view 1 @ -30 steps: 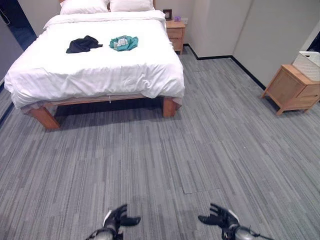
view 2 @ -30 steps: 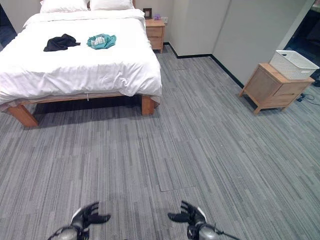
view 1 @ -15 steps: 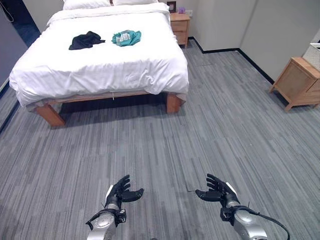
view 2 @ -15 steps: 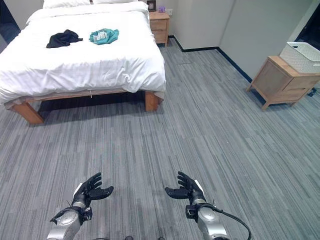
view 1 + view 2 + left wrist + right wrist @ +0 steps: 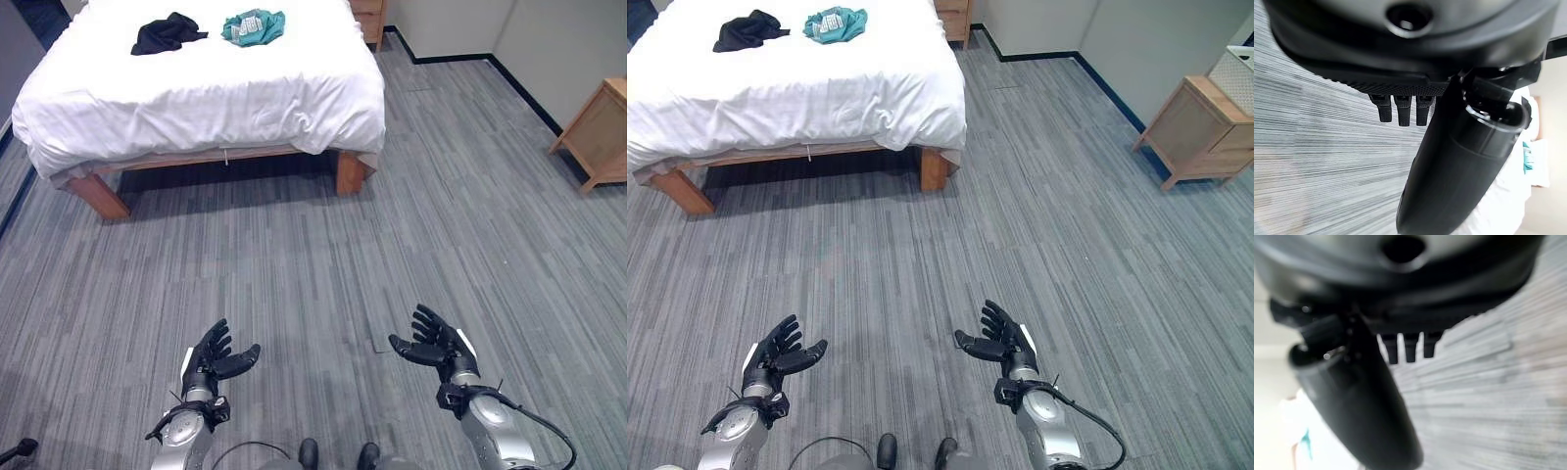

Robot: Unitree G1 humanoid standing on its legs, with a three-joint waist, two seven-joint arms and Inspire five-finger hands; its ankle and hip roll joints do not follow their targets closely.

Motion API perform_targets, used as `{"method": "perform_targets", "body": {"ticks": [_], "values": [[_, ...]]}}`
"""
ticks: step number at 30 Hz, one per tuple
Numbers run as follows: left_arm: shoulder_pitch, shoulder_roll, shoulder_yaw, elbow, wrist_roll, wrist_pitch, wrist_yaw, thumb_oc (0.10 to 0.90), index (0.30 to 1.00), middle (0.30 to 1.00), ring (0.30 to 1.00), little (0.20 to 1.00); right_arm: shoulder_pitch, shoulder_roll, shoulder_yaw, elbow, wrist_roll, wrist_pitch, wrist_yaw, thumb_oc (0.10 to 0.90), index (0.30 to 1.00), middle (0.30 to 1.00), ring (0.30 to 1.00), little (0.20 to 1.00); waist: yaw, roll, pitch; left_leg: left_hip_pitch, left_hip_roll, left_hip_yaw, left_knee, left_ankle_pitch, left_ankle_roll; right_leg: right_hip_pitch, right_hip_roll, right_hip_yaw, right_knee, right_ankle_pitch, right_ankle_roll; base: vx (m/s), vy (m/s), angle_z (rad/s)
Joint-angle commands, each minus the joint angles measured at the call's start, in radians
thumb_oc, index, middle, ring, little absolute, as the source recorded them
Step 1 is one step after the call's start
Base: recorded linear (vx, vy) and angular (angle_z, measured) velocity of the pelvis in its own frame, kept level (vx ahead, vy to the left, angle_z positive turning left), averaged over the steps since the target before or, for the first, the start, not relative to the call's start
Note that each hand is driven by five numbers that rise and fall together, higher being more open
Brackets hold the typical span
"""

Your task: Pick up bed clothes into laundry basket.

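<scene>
The left hand (image 5: pixel 214 357) hangs low over the grey striped carpet floor (image 5: pixel 294 264), its dark fingers spread and nearly straight, thumb standing out to the side; it holds nothing and touches nothing. In its own wrist view the fingers (image 5: pixel 1399 108) stretch out straight above the carpet.

Far ahead of it stands the wooden-framed bed with a white duvet (image 5: pixel 196 98). On the duvet lies a crumpled black garment (image 5: pixel 167 32), and just beside it, to the right and apart from it, a bunched teal garment with a pale patch (image 5: pixel 254 25). Both rest on top of the bed, well apart from either hand.

The right hand (image 5: pixel 437 345) hovers over the same carpet at about the same level as the left, fingers fanned and relaxed, palm turned inward, empty. Its wrist view shows the fingers (image 5: pixel 1409 346) extended over the floor.

Further right, against the wall, is a light wooden bedside cabinet (image 5: pixel 1195 132), and on its top sits a white woven laundry basket (image 5: pixel 1239 70), cut off by the edge of the right eye view.
</scene>
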State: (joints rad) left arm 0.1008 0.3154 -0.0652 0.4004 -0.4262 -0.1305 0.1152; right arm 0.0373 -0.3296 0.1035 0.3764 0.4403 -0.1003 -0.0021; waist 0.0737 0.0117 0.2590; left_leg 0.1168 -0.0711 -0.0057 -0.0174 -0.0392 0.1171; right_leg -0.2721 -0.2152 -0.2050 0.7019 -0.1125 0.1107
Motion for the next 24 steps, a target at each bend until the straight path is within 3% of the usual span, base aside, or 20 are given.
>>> {"method": "perform_targets", "body": {"ticks": [1, 3, 4, 5, 7, 9, 10, 12, 14, 16, 17, 18, 19, 21, 24], "values": [[-0.068, 0.044, 0.023, -0.129, 0.023, -0.088, -0.022, 0.8, 0.9, 0.9, 0.9, 0.9, -0.027, 0.007, -0.031, -0.086, -0.024, -0.073, 0.019, 0.8, 0.9, 0.9, 0.9, 0.9, -0.01, -0.016, -0.036, 0.036, 0.035, -0.01, 0.046, -0.081, -0.059, 0.023, -0.006, 0.015, -0.198, 0.249, 0.062, 0.36, -0.068, -0.03], [-0.068, 0.039, 0.016, -0.14, 0.012, -0.086, -0.032, 0.8, 0.9, 0.9, 0.9, 0.9, -0.014, 0.002, -0.034, -0.081, -0.028, -0.07, 0.023, 0.8, 0.9, 0.9, 0.9, 0.9, -0.027, -0.014, -0.039, 0.076, 0.044, -0.026, 0.031, -0.091, -0.072, 0.019, 0.008, 0.001, -0.27, 0.237, 0.06, 0.35, -0.108, 0.09], [-0.071, 0.032, -0.012, -0.144, 0.016, -0.084, -0.047, 0.8, 0.9, 0.9, 0.9, 0.9, 0.009, -0.001, -0.037, -0.074, -0.02, -0.071, 0.023, 0.8, 0.9, 0.9, 0.9, 0.9, -0.064, -0.02, -0.048, 0.137, 0.052, -0.064, 0.013, -0.103, -0.095, 0.009, 0.064, 0.024, -0.486, 0.243, 0.063, 0.44, -0.159, 0.37], [-0.072, 0.034, -0.02, -0.152, 0.023, -0.082, -0.056, 0.8, 0.9, 0.9, 0.9, 0.9, 0.023, -0.001, -0.04, -0.074, -0.013, -0.068, 0.024, 0.8, 0.9, 0.9, 0.9, 0.9, -0.081, -0.023, -0.054, 0.163, 0.059, -0.078, -0.008, -0.1, -0.108, 0.012, 0.089, 0.036, -0.572, 0.262, 0.068, 0.55, -0.193, 0.46], [-0.088, 0.028, -0.037, -0.153, 0.033, -0.081, -0.064, 0.8, 0.9, 0.9, 0.9, 0.9, 0.031, 0.004, -0.041, -0.07, -0.005, -0.067, 0.024, 0.8, 0.9, 0.9, 0.9, 0.9, -0.099, -0.027, -0.062, 0.182, 0.064, -0.089, -0.011, -0.102, -0.122, 0.005, 0.098, 0.041, -0.649, 0.306, 0.078, 0.34, -0.126, 0.56], [-0.103, 0.019, -0.051, -0.143, 0.032, -0.081, -0.061, 0.8, 0.9, 0.9, 0.9, 0.9, 0.036, 0.004, -0.039, -0.071, -0.004, -0.066, 0.028, 0.8, 0.9, 0.9, 0.9, 0.9, -0.114, -0.026, -0.066, 0.198, 0.072, -0.101, -0.005, -0.106, -0.128, 0.001, 0.103, 0.054, -0.651, 0.317, 0.081, 0.29, -0.142, 0.8], [-0.102, 0.002, -0.076, -0.135, 0.031, -0.074, -0.074, 0.8, 0.9, 0.9, 0.9, 0.9, 0.061, 0.006, -0.034, -0.061, -0.003, -0.063, 0.04, 0.8, 0.9, 0.9, 0.9, 0.9, -0.115, -0.03, -0.083, 0.199, 0.084, -0.116, 0.046, -0.087, -0.148, 0.038, 0.12, 0.061, -0.641, 0.305, 0.051, 0.3, -0.162, 0.72], [-0.107, -0.016, -0.103, -0.12, 0.038, -0.07, -0.08, 0.8, 0.9, 0.9, 0.9, 0.9, 0.055, -0.012, -0.038, -0.042, 0.002, -0.062, 0.04, 0.8, 0.9, 0.9, 0.9, 0.9, -0.111, -0.021, -0.096, 0.16, 0.1, -0.101, 0.174, 0.006, -0.194, 0.096, 0.138, 0.037, -0.647, 0.281, 0.025, 0.32, -0.164, 0.66], [-0.115, -0.025, -0.123, -0.128, -0.002, -0.068, -0.098, 0.8, 0.9, 0.9, 0.9, 0.9, 0.049, -0.026, -0.053, -0.035, 0.051, -0.075, 0.033, 0.8, 0.9, 0.9, 0.9, 0.9, -0.112, -0.023, -0.09, 0.059, 0.126, -0.074, 0.357, 0.117, -0.244, 0.163, 0.162, 0.021, -0.674, 0.245, -0.01, 0.25, -0.205, 0.3], [-0.13, -0.017, -0.136, -0.132, 0.003, -0.061, -0.111, 0.8, 0.9, 0.9, 0.9, 0.9, 0.056, -0.039, -0.067, -0.05, 0.077, -0.082, 0.031, 0.8, 0.9, 0.9, 0.9, 0.9, -0.107, -0.049, -0.07, -0.052, 0.164, -0.016, 0.543, 0.209, -0.251, 0.227, 0.163, 0.001, -0.693, 0.209, -0.053, 0.2, -0.224, 0.43], [-0.13, -0.017, -0.136, -0.132, 0.003, -0.061, -0.111, 0.8, 0.9, 0.9, 0.9, 0.9, 0.056, -0.039, -0.067, -0.05, 0.077, -0.082, 0.031, 0.8, 0.9, 0.9, 0.9, 0.9, -0.107, -0.049, -0.07, -0.052, 0.164, -0.016, 0.543, 0.209, -0.251, 0.227, 0.163, 0.001, -0.693, 0.209, -0.053, 0.14, -0.178, 0.33], [-0.132, -0.011, -0.13, -0.138, 0.016, -0.064, -0.105, 0.8, 0.9, 0.9, 0.9, 0.9, 0.059, -0.045, -0.069, -0.061, 0.076, -0.086, 0.033, 0.8, 0.9, 0.9, 0.9, 0.9, -0.101, -0.062, -0.056, -0.089, 0.183, 0.01, 0.623, 0.224, -0.241, 0.254, 0.166, -0.006, -0.694, 0.195, -0.069, 0.21, -0.22, 0.04], [-0.122, -0.022, -0.087, -0.15, -0.003, -0.076, -0.068, 0.8, 0.9, 0.9, 0.9, 0.9, 0.049, -0.069, -0.073, -0.079, 0.058, -0.086, 0.034, 0.8, 0.9, 0.9, 0.9, 0.9, -0.087, -0.071, -0.05, -0.102, 0.224, 0.053, 0.641, 0.234, -0.223, 0.278, 0.173, -0.024, -0.689, 0.167, -0.086, 0.34, -0.314, 0.07], [-0.113, -0.046, -0.038, -0.165, -0.052, -0.09, -0.038, 0.8, 0.9, 0.9, 0.9, 0.9, 0.065, -0.067, -0.111, -0.105, 0.068, -0.094, 0.004, 0.8, 0.9, 0.9, 0.9, 0.9, -0.064, -0.081, -0.04, -0.213, 0.294, 0.133, 0.601, 0.214, -0.222, 0.346, 0.17, -0.034, -0.714, 0.136, -0.085, 0.37, -0.202, 0.16], [-0.105, -0.049, 0.04, -0.209, -0.085, -0.141, 0.015, 0.8, 0.9, 0.9, 0.9, 0.9, 0.091, -0.062, -0.139, -0.147, 0.069, -0.106, 0.009, 0.8, 0.9, 0.9, 0.9, 0.9, -0.038, -0.085, -0.042, -0.265, 0.27, 0.131, 0.41, 0.179, -0.228, 0.397, 0.166, -0.034, -0.739, 0.11, -0.069, 0.3, -0.001, 0.33]]}}
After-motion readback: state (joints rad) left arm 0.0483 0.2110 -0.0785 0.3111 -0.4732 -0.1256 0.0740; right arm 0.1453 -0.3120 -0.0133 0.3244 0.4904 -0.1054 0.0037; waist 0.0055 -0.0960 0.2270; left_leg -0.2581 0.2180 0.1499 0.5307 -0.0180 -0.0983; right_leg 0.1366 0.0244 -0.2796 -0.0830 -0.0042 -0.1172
